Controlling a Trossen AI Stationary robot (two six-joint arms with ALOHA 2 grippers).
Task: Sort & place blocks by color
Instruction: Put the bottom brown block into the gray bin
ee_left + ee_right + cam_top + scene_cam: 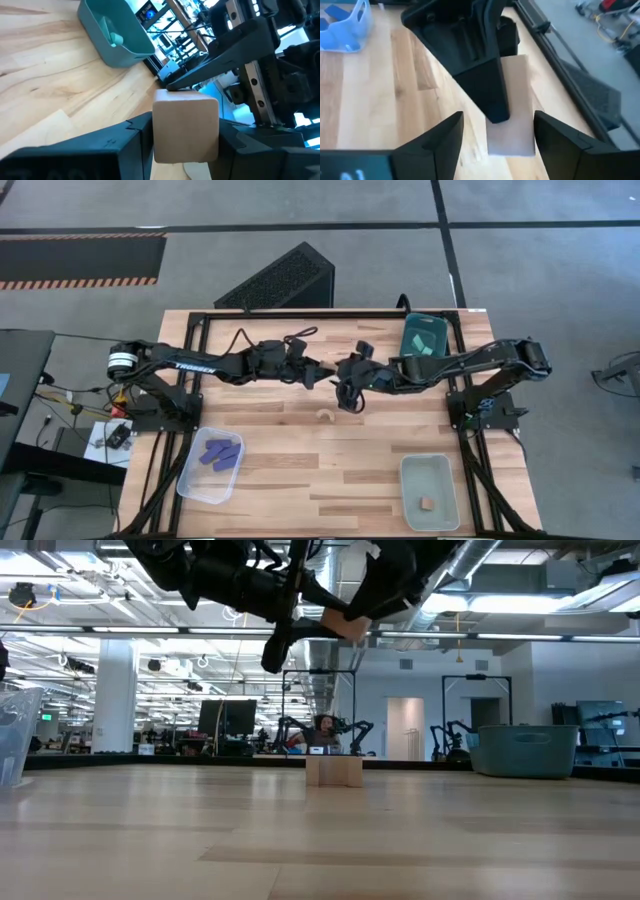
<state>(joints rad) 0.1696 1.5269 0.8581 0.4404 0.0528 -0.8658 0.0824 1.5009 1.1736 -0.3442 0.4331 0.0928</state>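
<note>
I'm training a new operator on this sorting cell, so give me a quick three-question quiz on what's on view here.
1. True or false: the tan arch lies inside a bin.
2. Which gripper clamps the tan block held in the air? A: left gripper. B: right gripper. C: neither.
3. Fill in: the blue blocks lie in the ____ bin near the left arm's base.

Key: 1 false, it stands on the bare table. 2 A; the right gripper's fingers stand open around the block. 3 clear.
</note>
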